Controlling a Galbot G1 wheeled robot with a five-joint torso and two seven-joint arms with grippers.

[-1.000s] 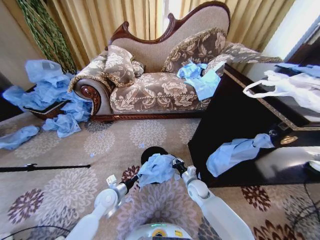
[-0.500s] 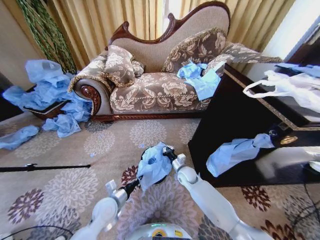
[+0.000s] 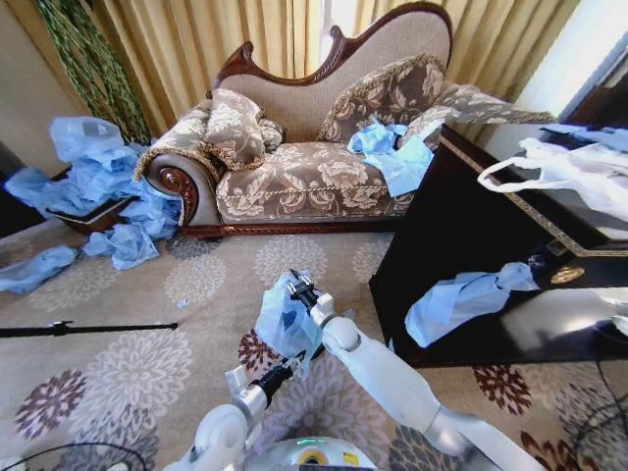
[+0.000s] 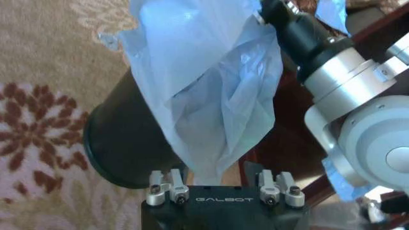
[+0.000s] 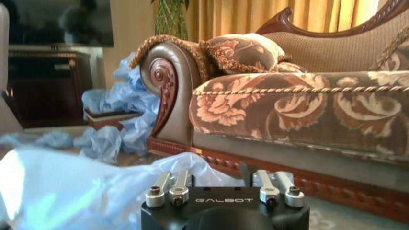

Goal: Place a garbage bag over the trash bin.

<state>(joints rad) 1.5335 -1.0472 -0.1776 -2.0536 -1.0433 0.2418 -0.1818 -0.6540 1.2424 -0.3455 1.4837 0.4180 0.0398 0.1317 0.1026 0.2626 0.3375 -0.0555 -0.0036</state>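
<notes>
1. Head view: the garbage bag (image 3: 285, 319) is between both grippers over the patterned carpet (image 3: 118, 373), covering almost all of the trash bin beneath.
2. Right gripper (image 3: 297, 287) is opening at the bag's upper edge; left gripper (image 3: 286, 370) is opening at the lower end.
3. Left wrist view shows the trash bin (image 4: 124, 143) tilted, its mouth hidden behind the bag.
4. Sofa (image 3: 324, 147) stands well behind.

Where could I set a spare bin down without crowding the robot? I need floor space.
Bare carpet lies left of the trash bin, before the sofa. It is crowded where the left gripper and right gripper are opening at the garbage bag, beside the dark cabinet.
</notes>
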